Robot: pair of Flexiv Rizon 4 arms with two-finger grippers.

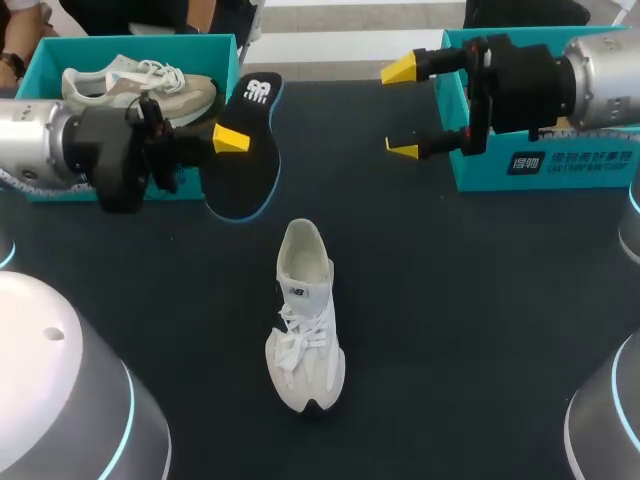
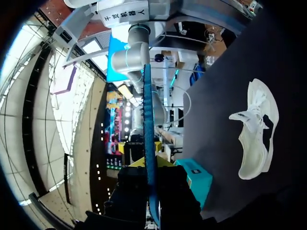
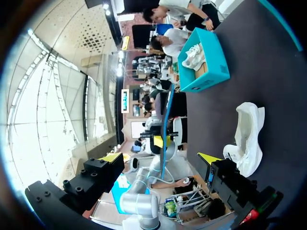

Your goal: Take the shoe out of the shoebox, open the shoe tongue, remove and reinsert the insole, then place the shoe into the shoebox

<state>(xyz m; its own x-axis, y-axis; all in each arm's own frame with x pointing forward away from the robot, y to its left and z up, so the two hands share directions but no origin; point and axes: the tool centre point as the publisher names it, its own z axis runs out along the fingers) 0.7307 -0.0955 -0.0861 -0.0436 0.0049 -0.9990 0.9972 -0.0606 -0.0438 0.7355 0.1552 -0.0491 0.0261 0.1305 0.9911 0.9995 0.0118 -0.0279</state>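
Observation:
A white shoe (image 1: pixel 305 320) lies on the dark table at the middle, toe toward the front edge, its opening empty. It also shows in the left wrist view (image 2: pixel 256 129) and right wrist view (image 3: pixel 247 139). My left gripper (image 1: pixel 235 140) is shut on the black insole (image 1: pixel 245 150) with a blue rim, holding it above the table behind the shoe. The insole (image 2: pixel 148 124) stands edge-on between the left fingers. My right gripper (image 1: pixel 401 110) hangs open and empty at the back right, in front of the right box; its own view (image 3: pixel 160 158) shows nothing between the fingers.
A teal shoebox (image 1: pixel 225 60) at the back left holds a beige and white shoe (image 1: pixel 140 85). A second teal shoebox (image 1: pixel 600 160) stands at the back right behind my right arm. Grey rounded arm bases (image 1: pixel 60 380) fill both front corners.

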